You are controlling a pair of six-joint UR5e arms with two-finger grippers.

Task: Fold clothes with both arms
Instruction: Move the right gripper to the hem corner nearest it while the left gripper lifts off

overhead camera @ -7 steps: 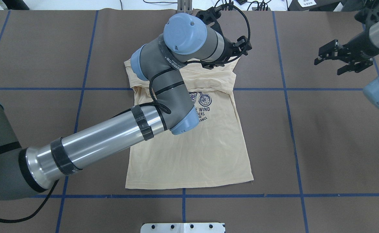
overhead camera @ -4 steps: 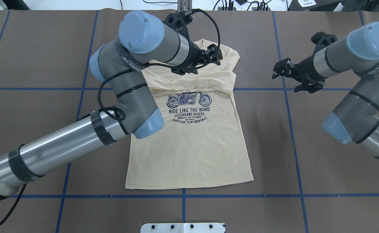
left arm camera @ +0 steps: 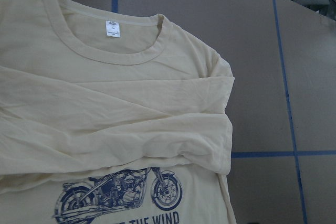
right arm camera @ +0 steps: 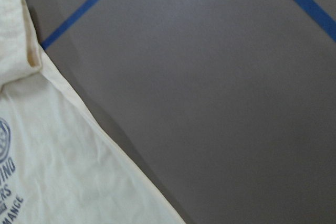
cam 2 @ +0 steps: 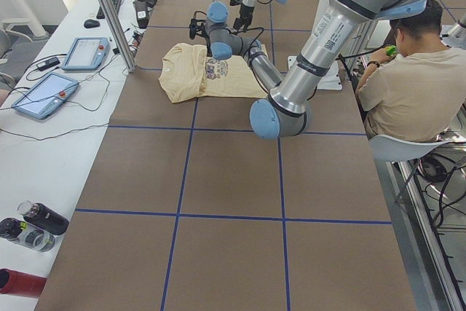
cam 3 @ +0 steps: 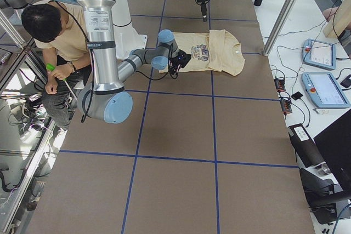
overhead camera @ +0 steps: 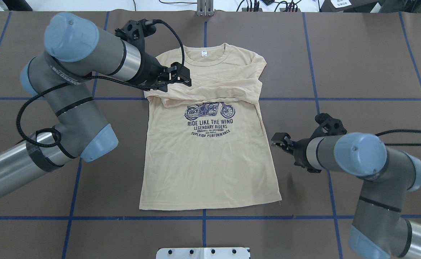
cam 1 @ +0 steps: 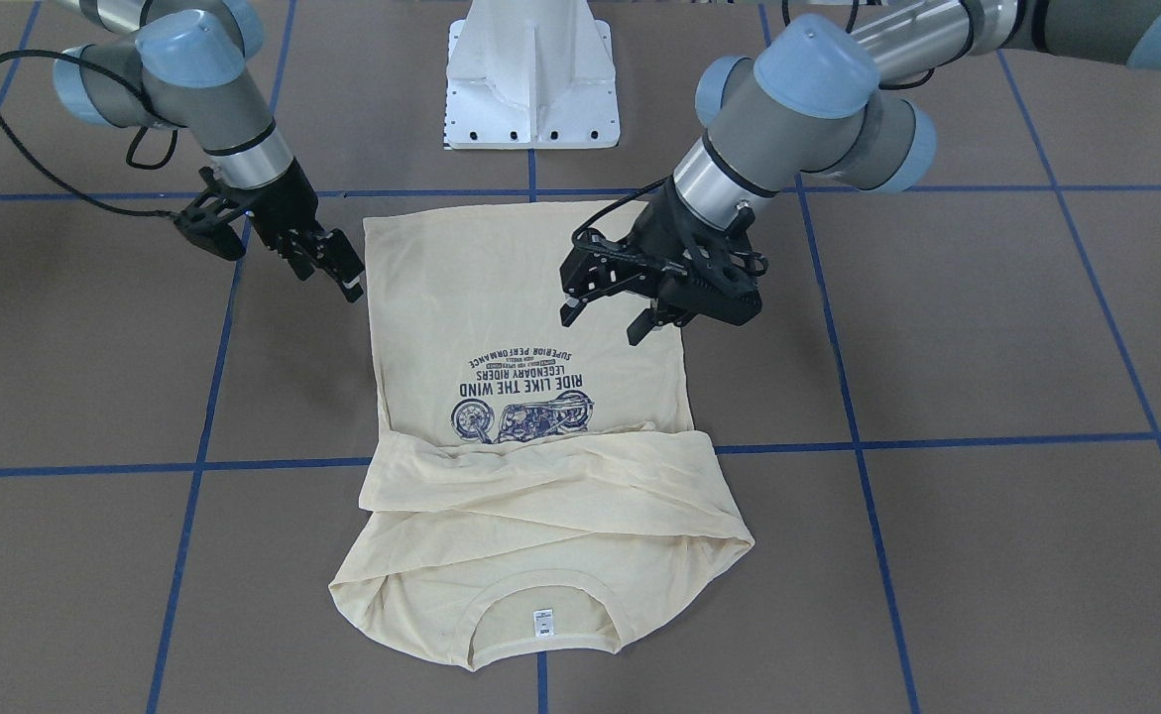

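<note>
Shirt [overhead camera: 210, 162] lies flat on the table [overhead camera: 357, 72], print [overhead camera: 210, 120] up, collar at the far side from the robot, hem toward its base. Both sleeves [overhead camera: 214, 90] are folded in across the chest, just above the motorcycle. Neck label [overhead camera: 204, 54] is in plain sight.

Changes over the last second:
- Left arm was stretched across the collar toward the far shoulder, hiding the neckline. It has pulled back to its own side.
- Left hand [cam 1: 602, 325] now hangs over the shirt's left shoulder. It is raised off the cloth, with fingers spread wide and nothing between them.
- Right arm was parked well out to the right and high. It has swung in and come low.
- Right hand [overhead camera: 278, 139] now sits just beside the shirt's right edge at mid-body, apart from the cloth. Its fingers are spread. Its wrist camera shows only the shirt's edge and bare table.
- The collar area was hidden under the left arm a moment ago and now lies in view. Body and hem have not shifted.

Reading: the sleeve fold looks finished and let go. Both hands seem to be repositioning to opposite sides of the garment, probably for a fold of the body. The stacked sleeves are loose and thin. Any drag across the chest could pull them out of place.
</note>
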